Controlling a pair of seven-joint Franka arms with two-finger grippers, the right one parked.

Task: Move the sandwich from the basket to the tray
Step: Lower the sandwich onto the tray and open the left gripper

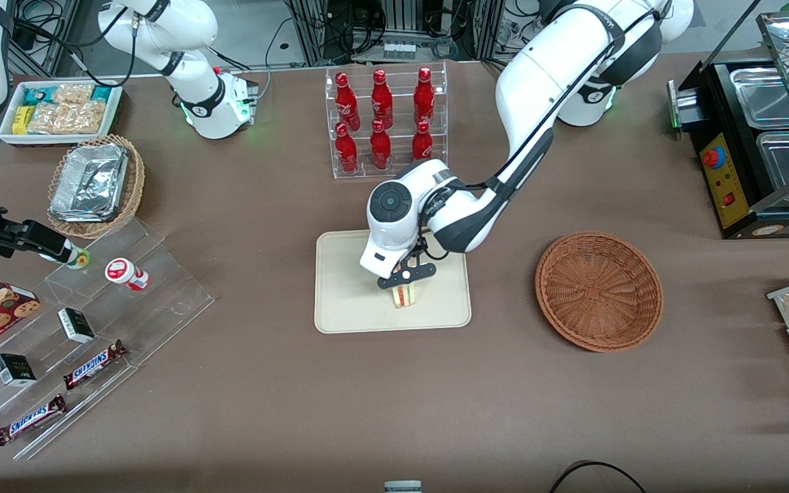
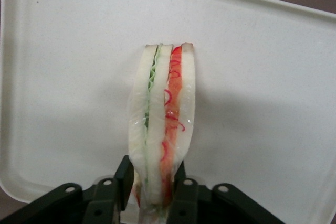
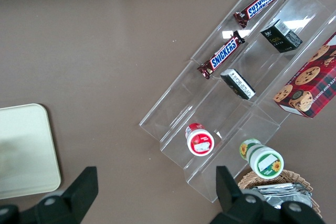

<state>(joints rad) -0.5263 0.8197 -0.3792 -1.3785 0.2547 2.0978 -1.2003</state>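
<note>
The sandwich point(image 1: 405, 295) is a small wedge of white bread with green and red filling, standing on its edge over the cream-beige tray point(image 1: 346, 308). My left gripper point(image 1: 407, 276) is right above it and shut on its top edge. In the left wrist view the black fingers point(image 2: 124, 179) squeeze the sandwich point(image 2: 163, 124) from both sides over the tray point(image 2: 68, 77). Whether the sandwich touches the tray I cannot tell. The reddish-brown wicker basket point(image 1: 598, 290) sits beside the tray, toward the working arm's end, with nothing in it.
A clear rack of red bottles point(image 1: 386, 123) stands farther from the front camera than the tray. Toward the parked arm's end are a clear stepped stand with candy bars point(image 1: 93, 322), a tan basket of foil trays point(image 1: 95, 185) and a white snack bin point(image 1: 59, 109). A black food warmer point(image 1: 764, 137) stands at the working arm's end.
</note>
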